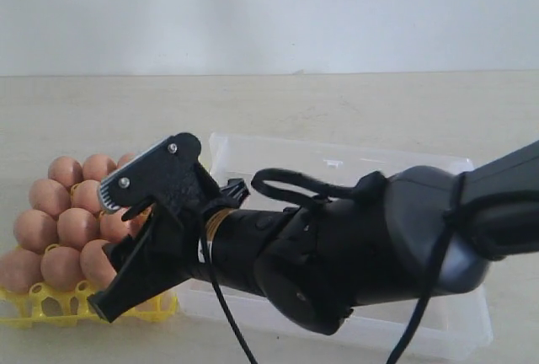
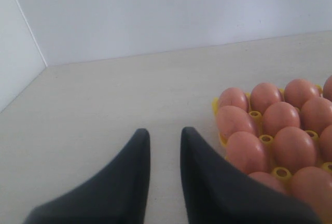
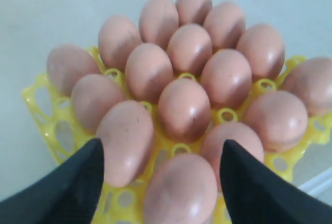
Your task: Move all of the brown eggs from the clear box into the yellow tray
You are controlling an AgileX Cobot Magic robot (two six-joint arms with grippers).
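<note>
**ENTRY: R claw above filled tray, lift-off step**

R claw (image 1: 108, 250): spread wide, pinching nothing; straddles nearest egg, no contact visible.
Brown eggs (image 3: 184, 110): sixteen counted, all seated in yellow tray (image 3: 39, 102), at 8 o'clock in ext. view.
Clear box (image 1: 354, 162): at 5 o'clock, just beside tray. No egg visible inside, but part hidden behind arm (image 1: 379, 238).
L claw (image 2: 165, 136): narrowly parted, empty, well above bench (image 2: 104, 94), near tray.
Handling, est.: task looks near done; next is probably withdrawal. Hold fingers wide and rise straight up before any swing toward 3 o'clock, since sideways drift risks nudging seated eggs. Then check hidden part of box.
</note>
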